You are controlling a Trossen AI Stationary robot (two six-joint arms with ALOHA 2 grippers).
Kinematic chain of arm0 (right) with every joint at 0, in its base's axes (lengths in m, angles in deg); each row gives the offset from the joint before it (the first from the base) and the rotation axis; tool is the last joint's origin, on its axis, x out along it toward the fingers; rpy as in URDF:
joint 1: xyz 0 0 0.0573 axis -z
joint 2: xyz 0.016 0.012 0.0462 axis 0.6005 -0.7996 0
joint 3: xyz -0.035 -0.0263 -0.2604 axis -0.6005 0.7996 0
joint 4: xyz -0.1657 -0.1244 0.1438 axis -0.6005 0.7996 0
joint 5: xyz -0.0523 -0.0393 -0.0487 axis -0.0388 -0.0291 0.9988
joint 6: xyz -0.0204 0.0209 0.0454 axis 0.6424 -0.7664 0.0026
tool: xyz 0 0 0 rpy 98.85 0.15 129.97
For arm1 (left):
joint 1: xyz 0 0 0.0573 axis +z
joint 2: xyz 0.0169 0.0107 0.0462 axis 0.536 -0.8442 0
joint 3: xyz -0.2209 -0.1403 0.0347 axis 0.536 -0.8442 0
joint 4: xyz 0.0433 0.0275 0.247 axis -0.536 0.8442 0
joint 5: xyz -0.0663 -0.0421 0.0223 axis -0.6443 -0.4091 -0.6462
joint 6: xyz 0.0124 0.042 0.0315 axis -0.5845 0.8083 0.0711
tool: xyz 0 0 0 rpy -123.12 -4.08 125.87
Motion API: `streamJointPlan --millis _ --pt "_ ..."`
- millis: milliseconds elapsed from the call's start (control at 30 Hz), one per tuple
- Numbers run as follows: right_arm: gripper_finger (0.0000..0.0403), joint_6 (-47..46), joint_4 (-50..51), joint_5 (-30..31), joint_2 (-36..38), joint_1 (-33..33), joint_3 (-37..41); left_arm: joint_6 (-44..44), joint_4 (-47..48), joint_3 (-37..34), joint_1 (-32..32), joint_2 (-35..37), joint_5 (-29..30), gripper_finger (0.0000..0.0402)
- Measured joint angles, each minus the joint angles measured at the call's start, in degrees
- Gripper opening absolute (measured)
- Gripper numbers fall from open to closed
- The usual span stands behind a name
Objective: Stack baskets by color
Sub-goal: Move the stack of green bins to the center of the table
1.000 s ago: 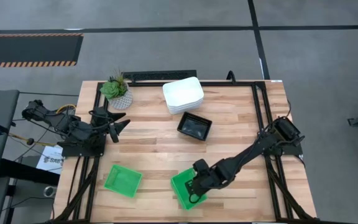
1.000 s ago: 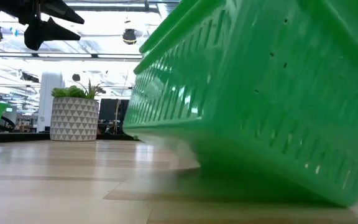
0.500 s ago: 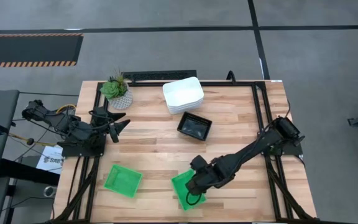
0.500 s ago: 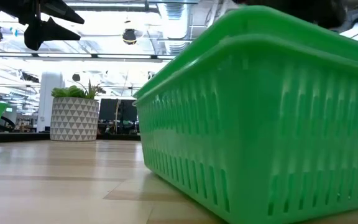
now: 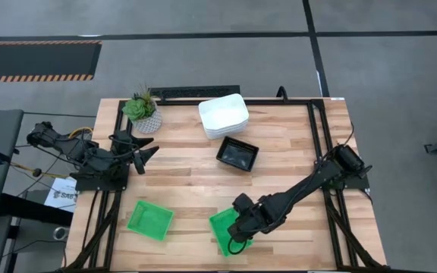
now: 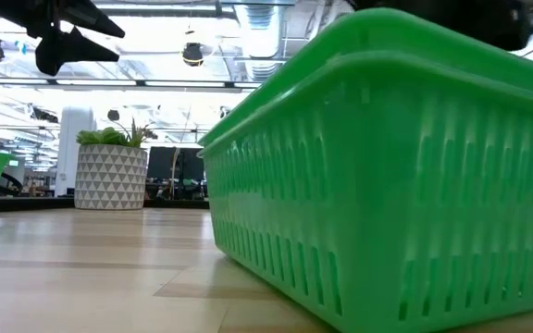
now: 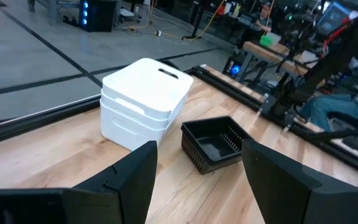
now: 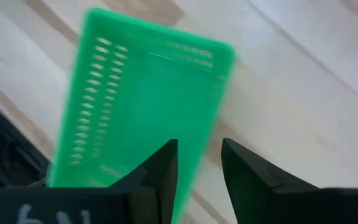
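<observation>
- Resting flat now, the bright green perforated plastic basket [image 5: 223, 230] sits at the desk's [image 5: 188, 178] near edge, no longer tilted as a second ago.
- Right tool [image 5: 239, 230] hovers over it, fingers parted, holding nothing.
- Release looks done; another green basket [image 5: 149, 220] remains unstacked at the near-left.
- Left tool [image 5: 144, 154] waits open by the left edge.

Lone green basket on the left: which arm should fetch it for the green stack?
Right, probably. The right hand is open over the green stack, on the same near side as the lone green basket. The left hand waits open farther back, near the potted plant.

Wooden table [image 5: 188, 182] with white, black, green baskets, potted plant [image 5: 142, 111]
</observation>
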Motion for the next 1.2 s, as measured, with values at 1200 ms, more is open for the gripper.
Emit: streamJointPlan --millis 1200 --pt "0.0176 7.57 -0.24 -4.80 -6.43 2.27 0.06 0.00 1.72 -0.02 0.00 -0.01 -0.04 0.0224"
